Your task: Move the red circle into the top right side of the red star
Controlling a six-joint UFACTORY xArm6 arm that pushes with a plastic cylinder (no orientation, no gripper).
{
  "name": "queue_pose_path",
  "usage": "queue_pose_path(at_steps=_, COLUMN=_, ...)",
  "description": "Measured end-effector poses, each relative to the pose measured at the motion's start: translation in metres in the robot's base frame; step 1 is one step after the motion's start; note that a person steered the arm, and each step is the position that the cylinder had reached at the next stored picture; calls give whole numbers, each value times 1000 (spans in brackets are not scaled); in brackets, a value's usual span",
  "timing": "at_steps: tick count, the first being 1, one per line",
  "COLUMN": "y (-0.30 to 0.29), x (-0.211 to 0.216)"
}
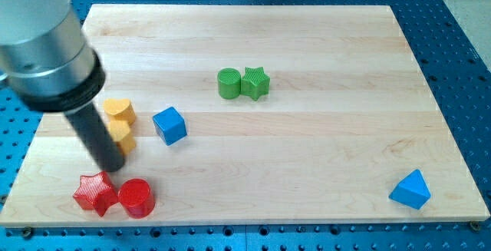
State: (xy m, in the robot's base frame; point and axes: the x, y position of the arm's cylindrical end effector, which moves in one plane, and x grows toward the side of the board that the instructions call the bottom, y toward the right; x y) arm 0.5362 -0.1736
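Red plastic circle block (136, 198) touches red plastic star block (95, 193) at its right, not yet upper-right; my tip (113, 166) just above them, no jaws, holding nothing.

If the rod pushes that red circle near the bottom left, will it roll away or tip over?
The red circle probably slides rather than rolls: it stands on a flat end. Squat, so tipping seems unlikely. It touches the red star, so a leftward push may jam; my tip is just above both.
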Motion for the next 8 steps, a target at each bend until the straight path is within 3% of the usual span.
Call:
queue_pose_path(at_steps=1, y=18, x=-40)
queue_pose_path(at_steps=2, y=40, x=-42)
queue_pose_path(at_steps=4, y=107, x=45)
queue_pose_path(at_steps=5, y=108, x=78)
queue_pose_path(at_steps=8, y=40, x=75)
